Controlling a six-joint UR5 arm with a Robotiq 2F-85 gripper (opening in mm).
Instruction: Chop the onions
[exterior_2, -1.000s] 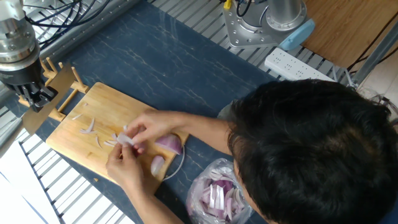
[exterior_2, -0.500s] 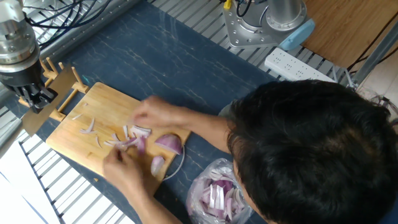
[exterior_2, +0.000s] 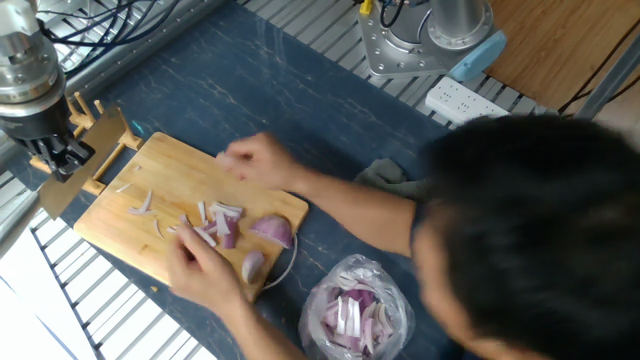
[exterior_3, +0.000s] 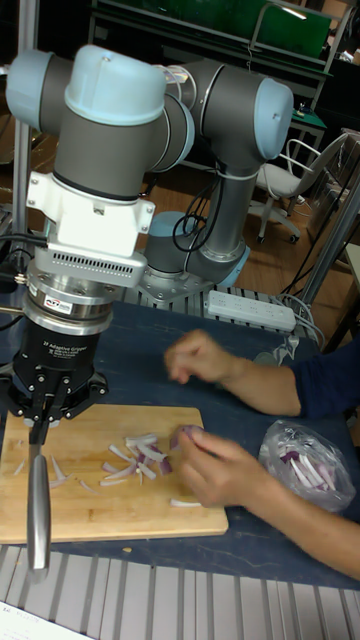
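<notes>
You see a person's hand (exterior_3: 215, 470) resting on the cutting board (exterior_3: 100, 505) at about 3 o'clock, beside the onions (exterior_3: 140, 455) scattered at its center. At 9 o'clock, the gripper (exterior_3: 38, 418) has its fingers pinching a knife (exterior_3: 38, 515). A bag (exterior_2: 355, 315) of slices lies alongside.

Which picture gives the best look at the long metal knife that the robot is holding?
The fixed view: the knife's flat blade shows in the gripper by the left end of the wooden cutting board. In the tall fixed view the handle sticks out toward the camera; the blade is edge-on and mostly hidden by the gripper.
</notes>
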